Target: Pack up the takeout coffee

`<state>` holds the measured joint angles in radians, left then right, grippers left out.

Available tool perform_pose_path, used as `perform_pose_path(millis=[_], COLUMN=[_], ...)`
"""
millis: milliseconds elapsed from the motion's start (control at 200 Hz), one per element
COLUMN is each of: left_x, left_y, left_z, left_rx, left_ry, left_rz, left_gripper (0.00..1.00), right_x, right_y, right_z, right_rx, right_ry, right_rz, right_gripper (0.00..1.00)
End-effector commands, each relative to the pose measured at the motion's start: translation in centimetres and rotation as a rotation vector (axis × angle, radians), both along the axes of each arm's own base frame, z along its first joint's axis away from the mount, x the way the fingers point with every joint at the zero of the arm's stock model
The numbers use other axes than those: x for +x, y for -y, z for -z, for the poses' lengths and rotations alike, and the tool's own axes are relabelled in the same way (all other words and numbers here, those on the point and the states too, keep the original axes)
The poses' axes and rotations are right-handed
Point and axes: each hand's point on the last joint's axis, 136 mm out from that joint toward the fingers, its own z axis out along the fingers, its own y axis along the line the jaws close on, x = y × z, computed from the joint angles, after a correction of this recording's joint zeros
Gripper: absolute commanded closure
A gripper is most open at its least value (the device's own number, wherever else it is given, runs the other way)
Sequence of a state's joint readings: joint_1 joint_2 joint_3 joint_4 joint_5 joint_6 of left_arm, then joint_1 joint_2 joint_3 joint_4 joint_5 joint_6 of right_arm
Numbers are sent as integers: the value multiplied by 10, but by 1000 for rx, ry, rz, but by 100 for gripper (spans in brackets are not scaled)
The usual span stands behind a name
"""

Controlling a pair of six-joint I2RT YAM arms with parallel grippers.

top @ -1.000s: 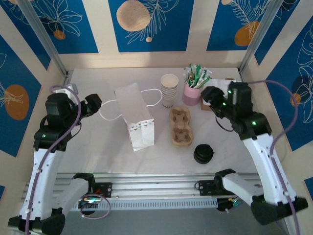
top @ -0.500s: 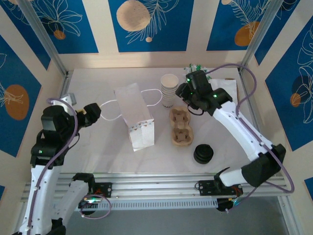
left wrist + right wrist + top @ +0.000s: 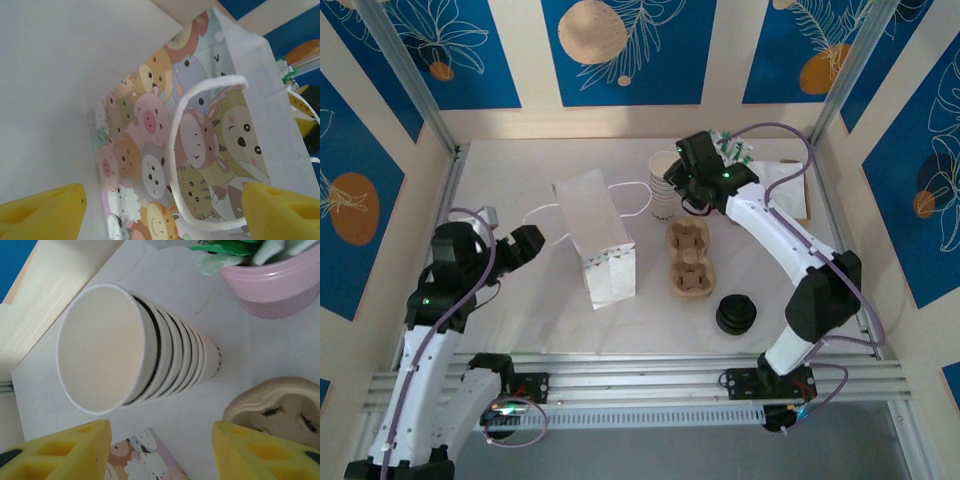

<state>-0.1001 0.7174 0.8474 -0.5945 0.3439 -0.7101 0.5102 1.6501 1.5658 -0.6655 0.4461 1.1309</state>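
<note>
The left gripper [image 3: 525,243] hangs well above the tabletop [image 3: 520,310], fingers [image 3: 42,210] spread wide, facing the paper bag [image 3: 595,240] with its cartoon-animal print and white cord handle [image 3: 200,160]. Right of the bag stands the stack of lidless cups [image 3: 665,190]. The right gripper [image 3: 678,178] hovers just above it, fingers [image 3: 60,450] spread and touching nothing. The cardboard carrier [image 3: 688,258] lies near the stack, and the pile of black lids [image 3: 736,314] sits apart, nearer the arm bases.

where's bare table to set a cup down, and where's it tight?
Bare: back-left table, left of the paper bag; also the near strip between bag and black lids. Tight: back right, where the right gripper hangs open by the cup stack, carrier just in front.
</note>
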Motion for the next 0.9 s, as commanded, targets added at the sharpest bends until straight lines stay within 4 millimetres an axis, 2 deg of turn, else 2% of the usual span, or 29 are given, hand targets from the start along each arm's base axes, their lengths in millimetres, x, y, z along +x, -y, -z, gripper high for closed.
perform_pose_path(millis=[0,110,350,500,740,895], left_x=[8,14,32,40,50,57], left_y=[14,14,15,16,17,21], left_z=[-8,-4,9,14,25,27], left_rx=[-130,-136,-185,-212,-233,-248], left_ry=[13,13,-10,-4,-24,-33], left_rz=[33,22,-11,-17,-33,-17], left_gripper=[19,19,22,25,26,27], right_x=[15,22,39,46,49,50], right_y=[5,13,7,7,7,8], right_z=[-10,-3,2,5,10,8], right_rx=[-15,-29,-46,-79,-103,-121], right_ry=[37,14,4,-3,-14,-11], right_rz=[50,96,95,91,83,74], right_gripper=[44,49,57,69,71,77])
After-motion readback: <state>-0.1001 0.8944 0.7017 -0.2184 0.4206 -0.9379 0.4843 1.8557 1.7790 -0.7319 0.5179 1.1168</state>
